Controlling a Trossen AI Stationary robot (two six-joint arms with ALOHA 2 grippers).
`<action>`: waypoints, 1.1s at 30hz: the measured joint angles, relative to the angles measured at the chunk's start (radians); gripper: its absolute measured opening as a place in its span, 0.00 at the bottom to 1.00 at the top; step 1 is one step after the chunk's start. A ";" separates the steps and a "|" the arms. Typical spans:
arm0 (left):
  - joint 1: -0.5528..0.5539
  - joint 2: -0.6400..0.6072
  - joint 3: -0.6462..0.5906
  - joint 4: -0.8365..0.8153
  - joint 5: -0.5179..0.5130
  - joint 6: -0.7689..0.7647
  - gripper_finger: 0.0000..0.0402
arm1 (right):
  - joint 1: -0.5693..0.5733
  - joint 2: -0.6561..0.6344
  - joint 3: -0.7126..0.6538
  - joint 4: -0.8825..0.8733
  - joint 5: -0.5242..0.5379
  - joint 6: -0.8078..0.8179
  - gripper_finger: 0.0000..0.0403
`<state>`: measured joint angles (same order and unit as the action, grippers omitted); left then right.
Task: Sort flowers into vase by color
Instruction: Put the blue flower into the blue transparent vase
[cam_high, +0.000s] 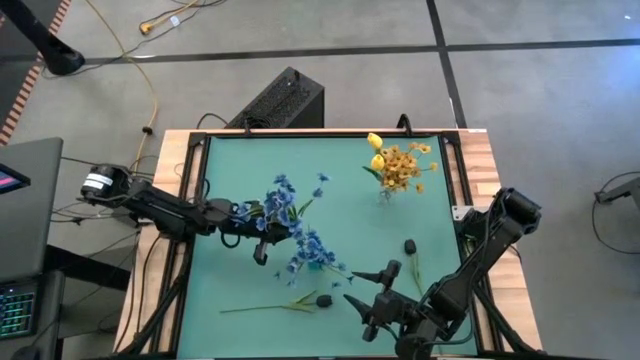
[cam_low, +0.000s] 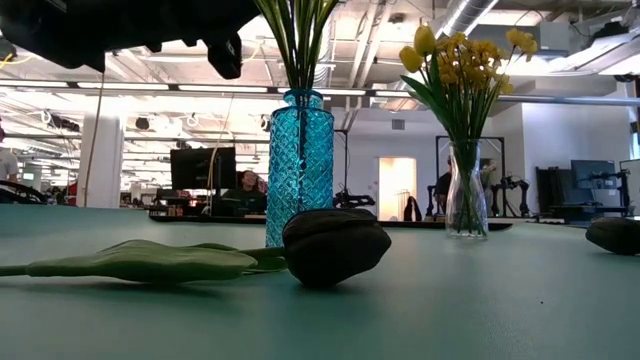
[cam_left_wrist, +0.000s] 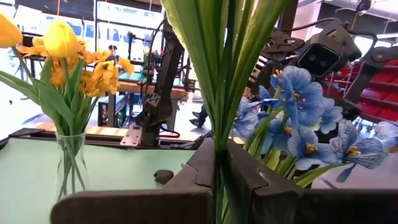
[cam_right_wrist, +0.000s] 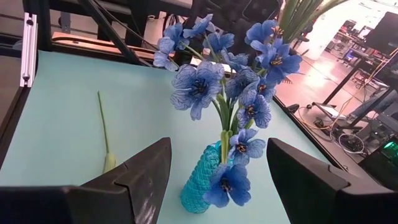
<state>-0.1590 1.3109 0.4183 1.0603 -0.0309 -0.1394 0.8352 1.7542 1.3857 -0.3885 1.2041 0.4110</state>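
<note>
A blue glass vase (cam_right_wrist: 202, 183) stands near the table's middle with blue sprays (cam_right_wrist: 249, 81) in it. My left gripper (cam_left_wrist: 217, 163), reaching level from the left, is shut on a bunch of green stalks (cam_left_wrist: 217, 68) just above and behind the vase (cam_low: 300, 165). My right gripper (cam_high: 358, 288) is open, close to the vase's near-right side, with a finger on either side of it in the wrist view and touching nothing. Yellow flowers (cam_high: 398, 165) stand in a clear vase (cam_low: 467, 205) at the far right. A dark bud (cam_low: 335, 245) on its stalk (cam_high: 265, 306) lies near the front edge. My left gripper pinches the bunch of green stalks and leaves (cam_left_wrist: 219, 146) between its two fingers, several stalks together. The fingers come level from the table's left and lie across the stalks. The stalks stand upright and run down toward the vase's mouth (cam_low: 300, 95); whether their ends are inside I cannot tell.
A second dark bud (cam_high: 410, 245) lies on the green mat right of the blue vase, also seen in the low view (cam_low: 615, 235). Black rails (cam_high: 190, 200) frame the mat. The mat's left and far-middle parts are bare (cam_high: 240, 160).
</note>
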 joint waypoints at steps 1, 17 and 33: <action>-0.003 0.000 0.000 0.000 -0.005 0.001 0.00 | 0.000 0.000 0.000 0.000 0.000 0.000 0.72; -0.021 0.148 0.024 0.103 -0.030 0.035 0.00 | 0.000 0.000 0.000 0.008 -0.002 0.000 0.72; -0.020 0.126 0.025 -0.019 0.000 0.113 0.00 | 0.000 0.000 0.001 0.008 -0.029 0.000 0.72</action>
<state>-0.1791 1.4372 0.4435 1.0418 -0.0311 -0.0269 0.8352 1.7538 1.3864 -0.3809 1.1749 0.4114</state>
